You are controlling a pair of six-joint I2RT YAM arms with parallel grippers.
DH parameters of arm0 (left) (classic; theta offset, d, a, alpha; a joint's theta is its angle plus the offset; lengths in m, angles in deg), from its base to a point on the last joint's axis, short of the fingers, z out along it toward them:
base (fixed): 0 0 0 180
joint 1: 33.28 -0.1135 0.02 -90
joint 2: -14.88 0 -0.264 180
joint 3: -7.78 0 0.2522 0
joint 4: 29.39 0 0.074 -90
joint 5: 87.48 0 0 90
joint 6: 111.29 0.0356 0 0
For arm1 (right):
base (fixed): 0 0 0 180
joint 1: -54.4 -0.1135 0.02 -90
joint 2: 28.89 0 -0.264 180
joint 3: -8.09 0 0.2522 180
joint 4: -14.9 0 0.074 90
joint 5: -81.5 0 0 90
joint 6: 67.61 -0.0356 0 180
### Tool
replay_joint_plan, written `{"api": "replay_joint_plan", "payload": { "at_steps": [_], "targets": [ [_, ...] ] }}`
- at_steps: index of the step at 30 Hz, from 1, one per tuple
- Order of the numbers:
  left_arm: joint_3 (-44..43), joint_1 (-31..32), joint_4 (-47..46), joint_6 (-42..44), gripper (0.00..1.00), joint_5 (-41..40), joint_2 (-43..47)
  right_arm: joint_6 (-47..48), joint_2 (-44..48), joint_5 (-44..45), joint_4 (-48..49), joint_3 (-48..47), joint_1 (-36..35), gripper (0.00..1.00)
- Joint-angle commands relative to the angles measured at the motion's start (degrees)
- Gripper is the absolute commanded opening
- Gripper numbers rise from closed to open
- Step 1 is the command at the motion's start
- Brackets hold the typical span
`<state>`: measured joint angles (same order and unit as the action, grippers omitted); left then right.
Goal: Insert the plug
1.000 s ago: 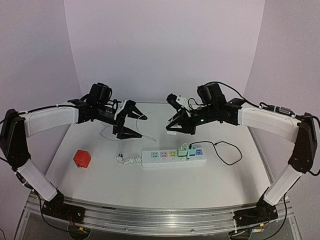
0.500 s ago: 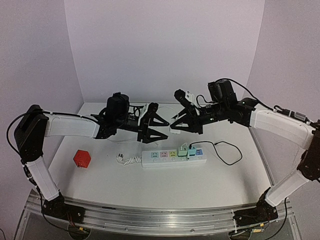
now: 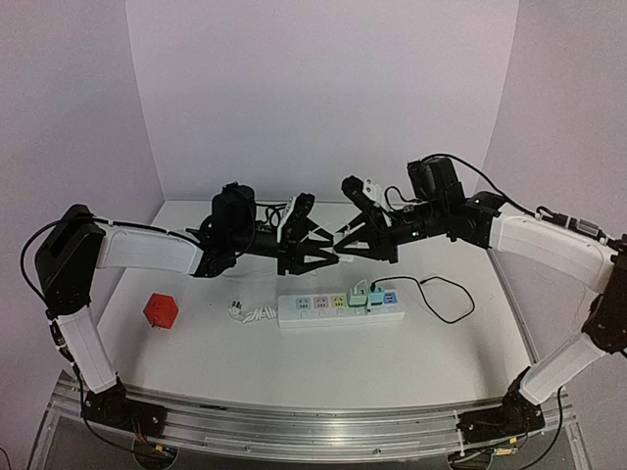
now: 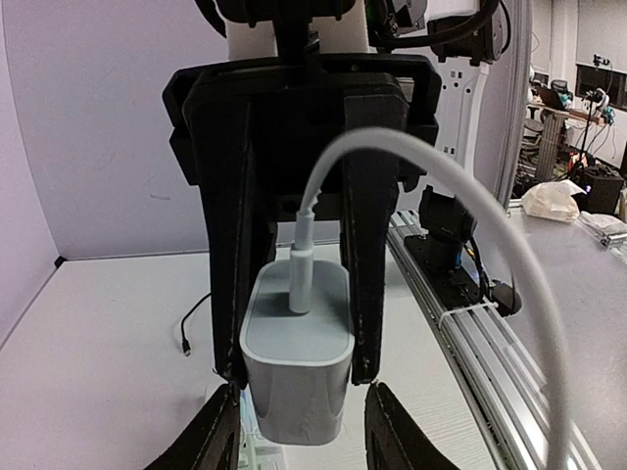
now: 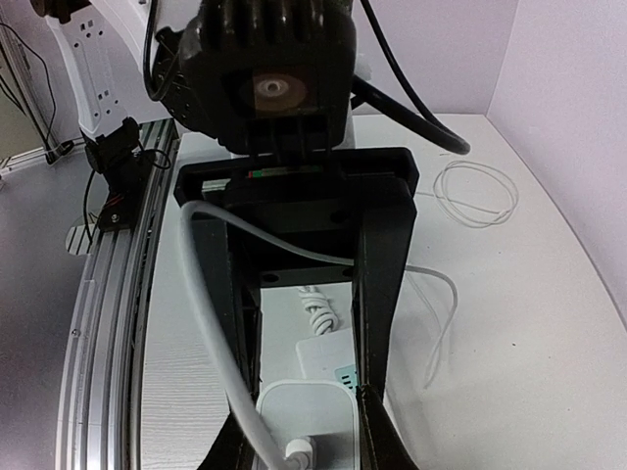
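Note:
The plug [image 4: 297, 362] is a white charger block with a white cable [image 4: 470, 206] coming out of its top. It hangs in mid-air above the power strip [image 3: 323, 311]. My right gripper [image 3: 347, 244] is shut on it, with its long black fingers [image 4: 364, 294] pressed on both sides. My left gripper [image 3: 327, 251] meets it head-on from the left. In the left wrist view my left gripper [image 4: 304, 431] is open, its tips flanking the block's lower end with a thin gap on the right. In the right wrist view the plug [image 5: 313, 416] sits between my right gripper [image 5: 306, 441] jaws.
A red cube [image 3: 160, 310] lies at the left of the table. The white strip has green and blue adapters [image 3: 372, 295] plugged in at its right end and a black cable [image 3: 446, 294] looping off. Its own cord [image 3: 253, 313] is bundled at its left. A thin white cable loop [image 5: 477, 193] lies behind.
My left arm has swung right to meet the right gripper, and its jaws have narrowed around the plug. The right gripper rose a little, then stayed still, shut on the plug.

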<state>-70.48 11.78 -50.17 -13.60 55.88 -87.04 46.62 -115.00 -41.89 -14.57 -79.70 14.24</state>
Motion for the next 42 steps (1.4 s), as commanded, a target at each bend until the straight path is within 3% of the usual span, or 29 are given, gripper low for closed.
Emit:
{"api": "replay_joint_plan", "payload": {
  "at_steps": [1, 11, 18, 20, 22, 24, 32, 42],
  "targets": [
    [-2.31, 0.54, -3.69, -1.13, 0.39, 1.26, -1.38, 0.14, -1.2, -2.73, 0.92, -2.8, -0.12, 0.0],
    [-3.83, 1.1, -5.3, -1.77, 0.25, 2.11, -2.39, -0.87, -3.4, -4.4, 1.39, -4.6, -0.15, 0.0],
    [-3.29, 1.1, -4.95, -1.26, 0.27, 2.63, -1.73, -0.57, -4.12, -4.04, 1.39, -4.1, -0.11, 0.0],
    [-3.35, 1.09, -4.99, -1.23, 0.2, 2.63, -1.78, -0.58, -4.25, -4.15, 1.39, -4.42, -0.09, 0.0],
    [-3.39, 1.08, -5.28, -1.23, 0.04, 2.55, -1.9, -0.69, -4.41, -4.36, 1.39, -4.78, -0.1, 0.0],
    [-3.33, 1.09, -5.49, -1.25, 0.0, 2.39, -1.96, -0.97, -4.45, -4.57, 1.39, -5.04, -0.12, 0.0],
    [-2.17, 0.97, -5.33, -0.16, 0.0, 1.48, -1.19, -3.77, -3.69, -4.93, 1.32, -5.09, -0.12, 0.04],
    [-1.42, 0.47, -5.25, -0.89, 0.0, 0.75, -0.23, -2.65, -0.91, -2.69, 1.21, -3.0, -0.11, 0.0]
  ]
}}
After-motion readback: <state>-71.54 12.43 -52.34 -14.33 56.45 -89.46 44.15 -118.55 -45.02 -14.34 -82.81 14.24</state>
